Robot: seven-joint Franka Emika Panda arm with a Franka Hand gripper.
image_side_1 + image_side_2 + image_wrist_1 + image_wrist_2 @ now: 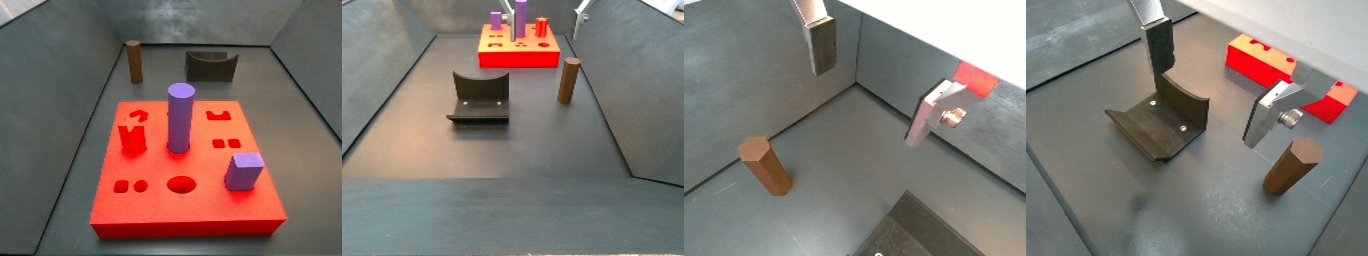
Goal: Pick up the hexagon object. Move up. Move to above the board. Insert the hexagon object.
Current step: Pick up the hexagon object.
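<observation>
Standing upright on the dark counter (422, 130), the hexagon object (569, 80) was a slim brown post beside the right wall, nothing gripping it. It also showed in a side view (134, 61) near the back wall, and in both wrist views (764, 166) (1292, 166), free on the floor.

Near it sat the fixture (480, 98), a dark bracket with a curved back wall on a base plate, well apart from the post. Same fixture seen in a wrist view (1161, 121) and in a side view (211, 65).

Pincer (1213, 85) hung above the floor, spread wide, nothing between the plates. One finger (1158, 50) was over the fixture's back wall, not touching as far as could be told; another finger (1268, 113) was nearer the post. In a wrist view the pincer (874, 83) was high, the post well off to the side. Only a sliver of it showed at the top edge of a side view (584, 9).

Farther off, the board (519, 53), a thick red block, held a tall purple cylinder (179, 118) and a purple cube (243, 171) in its top; open holes showed too. Red board (1261, 58) visible behind the fingers.
</observation>
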